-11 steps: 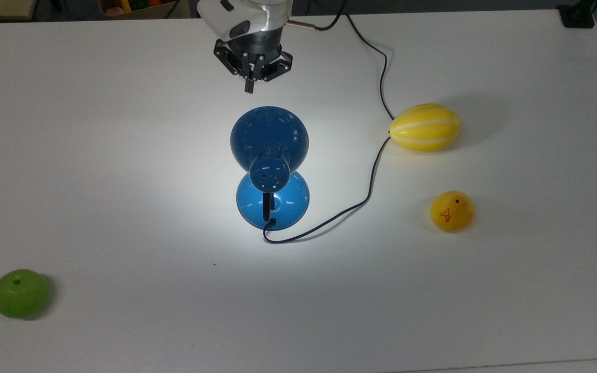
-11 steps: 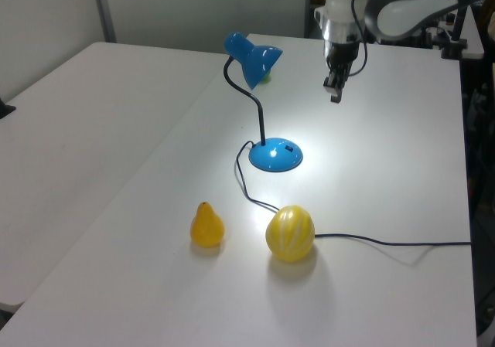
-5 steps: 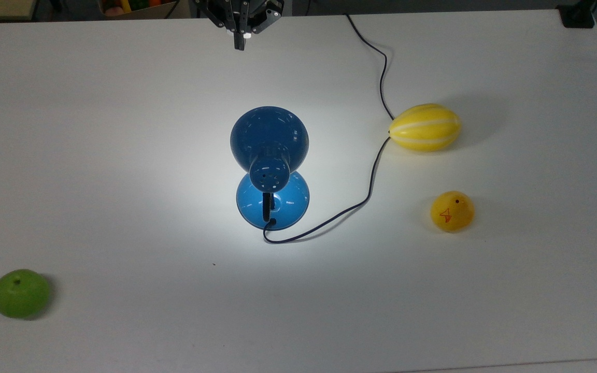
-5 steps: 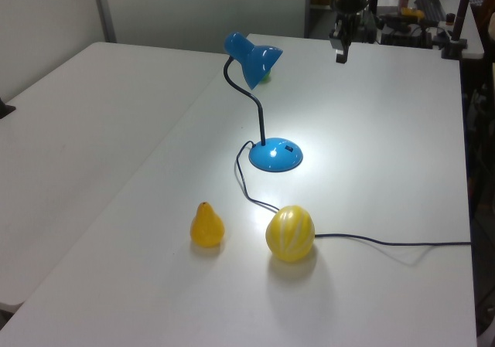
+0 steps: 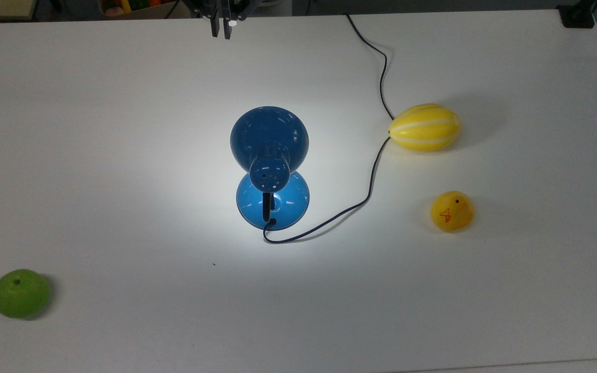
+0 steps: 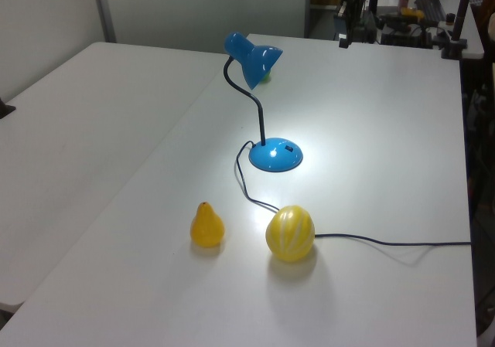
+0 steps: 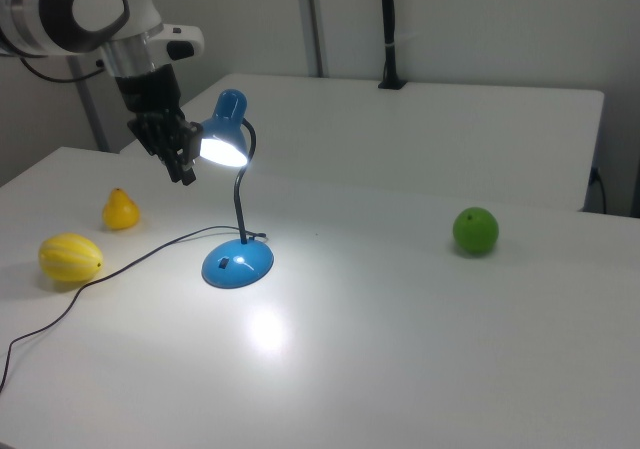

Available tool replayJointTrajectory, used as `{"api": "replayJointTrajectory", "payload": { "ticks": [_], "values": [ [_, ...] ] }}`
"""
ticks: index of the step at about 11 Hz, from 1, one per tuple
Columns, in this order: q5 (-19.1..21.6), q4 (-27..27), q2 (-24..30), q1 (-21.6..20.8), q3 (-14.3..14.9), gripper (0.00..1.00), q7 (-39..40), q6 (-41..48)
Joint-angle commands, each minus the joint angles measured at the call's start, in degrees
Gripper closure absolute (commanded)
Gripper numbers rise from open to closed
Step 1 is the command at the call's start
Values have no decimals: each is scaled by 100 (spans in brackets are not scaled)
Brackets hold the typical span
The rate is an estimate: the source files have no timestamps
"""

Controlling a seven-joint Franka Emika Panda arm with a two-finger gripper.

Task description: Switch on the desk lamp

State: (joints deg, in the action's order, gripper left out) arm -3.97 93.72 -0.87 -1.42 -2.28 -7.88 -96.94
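Desk lamp (image 5: pixel 270 166) mid-table (image 5: pixel 96 155); in the top view, melon (image 5: pixel 424 127) and pear (image 5: pixel 452 211) right, apple (image 5: pixel 20 292) near-left.

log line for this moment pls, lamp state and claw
desk lamp: lit, bright pool on table | claw: raised off the table, holding nothing, clear of lamp | task: looks done

Lamp-lit pool on an evenly lit white table.

The desk lamp (image 5: pixel 269 155) is on: its shade glows white in the right view (image 7: pixel 224 149) and casts a bright, bluish-white pool on the table (image 5: pixel 122 155) around the base, fading outward. Room light is otherwise soft and even. The green apple (image 5: pixel 20 293) and the yellow melon (image 5: pixel 424 127) throw faint, diffuse shadows. The glossy shade carries small specular highlights. All views are reasonably sharp.
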Motion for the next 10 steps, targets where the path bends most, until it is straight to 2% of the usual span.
{"api": "replayJointTrajectory", "payload": {
  "ticks": [1,10],
  "values": [
    [98,-161,42,28,17,0,199,333],
    [107,-284,60,-68,34,0,102,544]
  ]
}}
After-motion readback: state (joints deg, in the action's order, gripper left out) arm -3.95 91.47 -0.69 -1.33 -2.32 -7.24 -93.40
